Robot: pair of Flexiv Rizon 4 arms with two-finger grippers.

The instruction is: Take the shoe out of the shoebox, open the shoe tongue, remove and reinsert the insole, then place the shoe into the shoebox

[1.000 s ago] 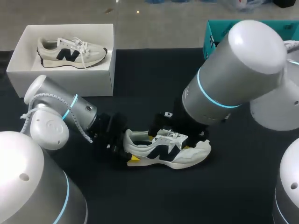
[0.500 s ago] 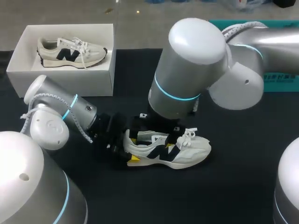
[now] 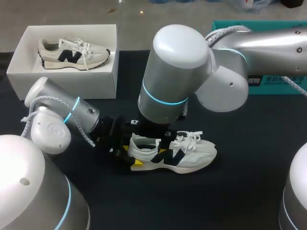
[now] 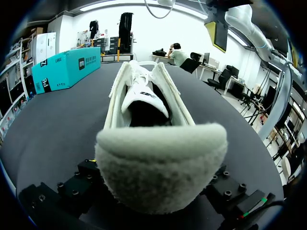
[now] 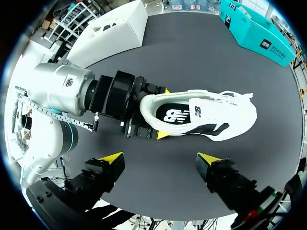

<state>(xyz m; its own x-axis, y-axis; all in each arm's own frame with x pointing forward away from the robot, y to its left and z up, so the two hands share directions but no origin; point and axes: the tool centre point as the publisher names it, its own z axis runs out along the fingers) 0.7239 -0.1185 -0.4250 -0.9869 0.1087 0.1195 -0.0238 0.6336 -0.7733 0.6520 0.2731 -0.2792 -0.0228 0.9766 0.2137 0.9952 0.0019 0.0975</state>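
- Head view: shoe [image 3: 184,155] is seen upright on the desk [image 3: 249,191]; heel is clamped by the left gripper [image 3: 130,153]; toe is pointed away from it
- right gripper [image 5: 159,158] is held wide open above; shoe's long axis is lined up roughly tip-to-tip; collar opening is nearest this arm

A black worktop [image 3: 254,158] is spreading wide, its surface plain and matte. A long teal box [image 3: 292,88] is sitting flat on the worktop along its far right edge, with dark print showing on its side.
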